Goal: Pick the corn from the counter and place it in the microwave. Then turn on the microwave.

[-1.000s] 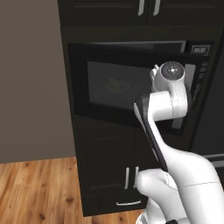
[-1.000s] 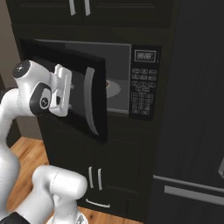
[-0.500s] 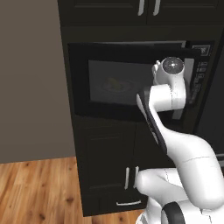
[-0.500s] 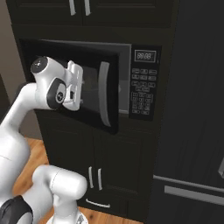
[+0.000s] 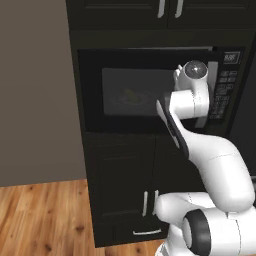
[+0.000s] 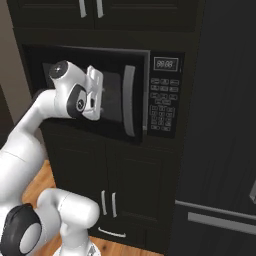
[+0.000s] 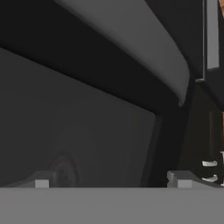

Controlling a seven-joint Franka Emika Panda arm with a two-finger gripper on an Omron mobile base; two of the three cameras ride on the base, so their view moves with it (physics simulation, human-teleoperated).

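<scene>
The gripper (image 6: 102, 95), jaws apart and empty, is against the microwave (image 5: 145, 90) door; leaving it ajar would likely block starting.

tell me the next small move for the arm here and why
Probably a last push on the door, then a shift right to the keypad. The microwave door looks nearly shut, the corn shows yellow through the window on the plate, and the open gripper sits against the window beside the silver handle, holding nothing. Only that push and the start button are left.
</scene>
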